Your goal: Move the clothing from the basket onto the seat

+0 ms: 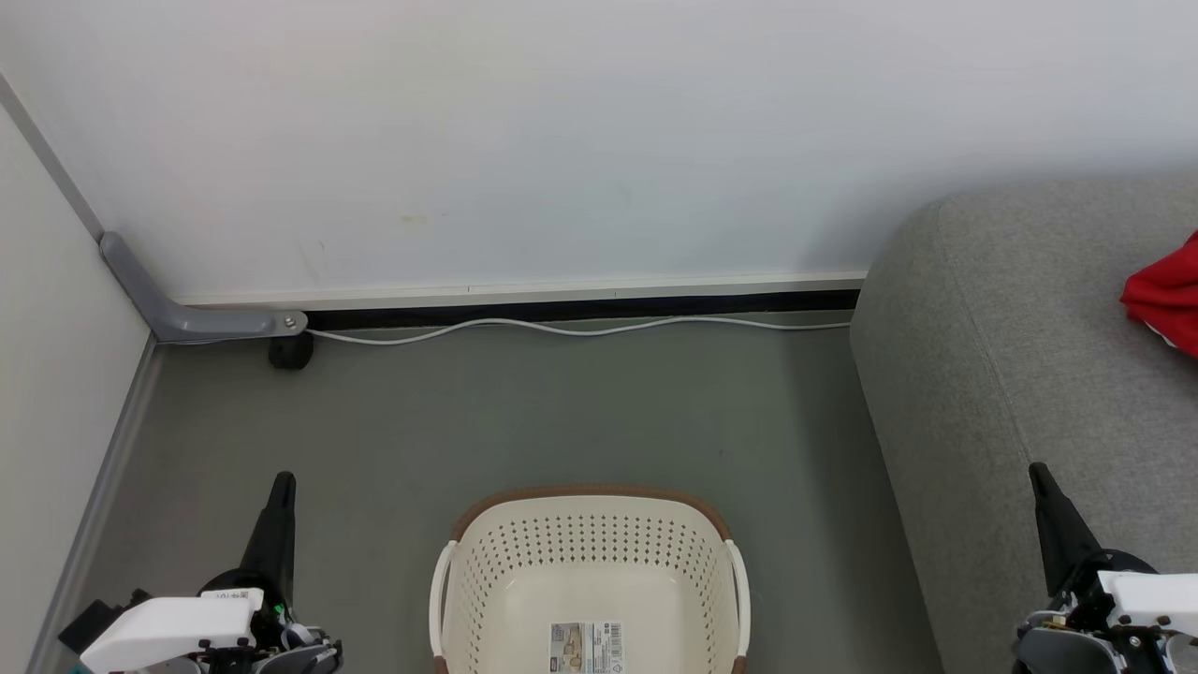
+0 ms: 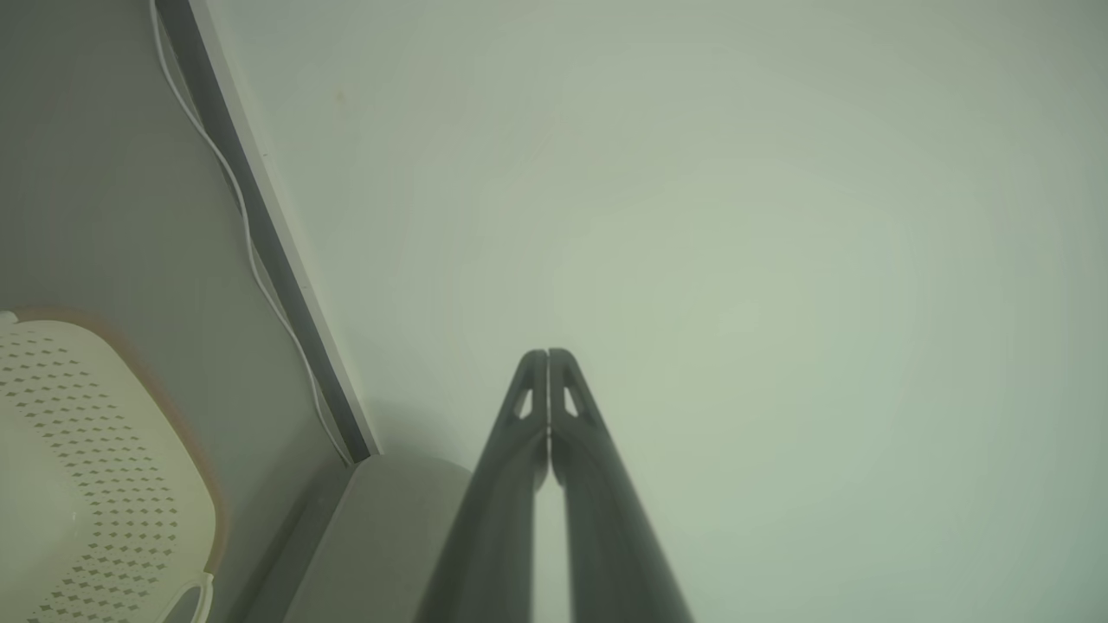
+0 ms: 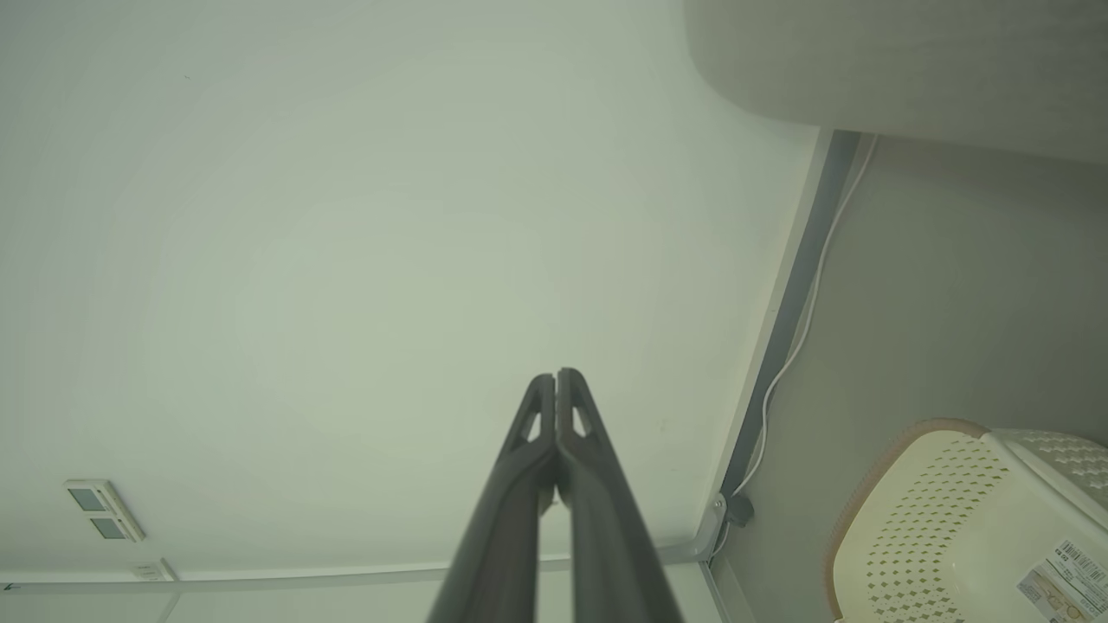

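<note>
One basket (image 1: 590, 552), one seat (image 1: 1011, 356) bearing one clothing bundle (image 1: 1165, 295), perhaps several garments. The left gripper (image 1: 283, 480) and right gripper (image 1: 1037, 471) hold their fingers pressed together. The right wrist view adds a wall panel (image 3: 102, 510).

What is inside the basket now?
A label sticker on the bare floor of the basket. Red clothing lies on the seat instead. The basket's near end is cut off, unseen.

White wall (image 1: 562, 140) meets grey-green floor (image 1: 562, 412); at twelve o'clock a white cable (image 1: 562, 331) trails along the skirting (image 1: 524, 292).
</note>
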### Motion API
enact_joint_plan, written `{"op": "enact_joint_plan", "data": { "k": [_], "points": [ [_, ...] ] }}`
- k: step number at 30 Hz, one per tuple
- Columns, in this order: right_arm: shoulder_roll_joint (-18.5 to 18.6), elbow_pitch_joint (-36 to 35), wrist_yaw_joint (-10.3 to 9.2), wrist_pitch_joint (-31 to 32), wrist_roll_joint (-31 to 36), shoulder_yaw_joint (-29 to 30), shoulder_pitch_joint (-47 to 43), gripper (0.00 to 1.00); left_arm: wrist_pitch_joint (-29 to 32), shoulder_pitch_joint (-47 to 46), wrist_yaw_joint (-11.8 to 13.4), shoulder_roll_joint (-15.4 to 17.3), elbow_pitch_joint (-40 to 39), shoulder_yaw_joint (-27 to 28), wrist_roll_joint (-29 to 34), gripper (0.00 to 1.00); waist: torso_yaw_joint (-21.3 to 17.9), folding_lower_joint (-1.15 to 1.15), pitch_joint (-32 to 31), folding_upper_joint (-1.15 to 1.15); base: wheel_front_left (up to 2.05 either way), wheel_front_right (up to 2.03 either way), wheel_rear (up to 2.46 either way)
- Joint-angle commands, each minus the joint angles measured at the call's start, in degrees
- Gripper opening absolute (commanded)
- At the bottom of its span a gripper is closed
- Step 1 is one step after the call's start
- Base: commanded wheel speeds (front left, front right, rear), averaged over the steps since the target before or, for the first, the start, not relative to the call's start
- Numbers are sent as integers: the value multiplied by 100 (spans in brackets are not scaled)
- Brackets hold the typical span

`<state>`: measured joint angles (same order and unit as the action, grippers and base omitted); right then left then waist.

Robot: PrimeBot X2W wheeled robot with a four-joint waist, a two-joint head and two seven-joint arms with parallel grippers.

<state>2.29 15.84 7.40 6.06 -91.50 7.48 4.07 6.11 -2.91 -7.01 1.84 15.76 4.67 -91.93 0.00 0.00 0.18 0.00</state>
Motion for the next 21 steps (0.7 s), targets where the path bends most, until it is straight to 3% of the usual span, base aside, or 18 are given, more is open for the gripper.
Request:
{"op": "enact_joint_plan", "data": {
  "k": [1, 21],
  "points": [
    [59, -181, 9, 44, -66, -95, 211, 0, 38, -329, -47, 104, -170, 185, -24, 0, 0, 0, 0, 0, 0, 0, 0],
    [59, -181, 9, 43, -66, -95, 211, 0, 37, -328, -47, 104, -171, 184, -24, 0, 0, 0, 0, 0, 0, 0, 0]
  ]
}}
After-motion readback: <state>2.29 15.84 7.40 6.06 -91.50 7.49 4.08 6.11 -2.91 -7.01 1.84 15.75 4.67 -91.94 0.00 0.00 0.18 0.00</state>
